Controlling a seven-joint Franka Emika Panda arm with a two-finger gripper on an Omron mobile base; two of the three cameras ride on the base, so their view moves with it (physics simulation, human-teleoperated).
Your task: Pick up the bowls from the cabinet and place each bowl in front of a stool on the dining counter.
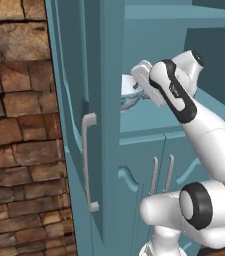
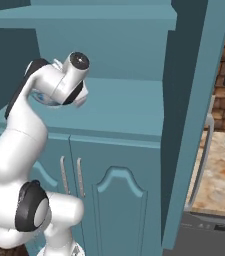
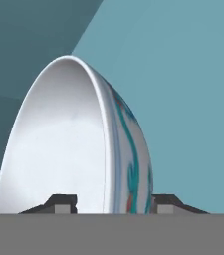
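Item: blue-patterned bowl (image 3: 78, 149), in cabinet (image 1: 149, 120) shelf recess. Claw (image 3: 114, 203) spread, fingertips straddling bowl wall, not pinching. Risk: thin rim slipping on closure; bowl knocking shelf edge on withdrawal.

Teal cabinet (image 1: 134, 132) shelf with one bowl on it

The open recess of the cabinet has a flat teal shelf (image 2: 129, 112) above two arched-panel lower doors (image 2: 116, 200) with slim silver bar handles (image 2: 79, 176). A white bowl (image 1: 130, 92) with blue pattern outside sits on the shelf toward its left side in the left base view, partly hidden by the arm. In the hand view the bowl (image 3: 68, 149) shows its plain white inside and painted outer wall against the teal surfaces of the recess
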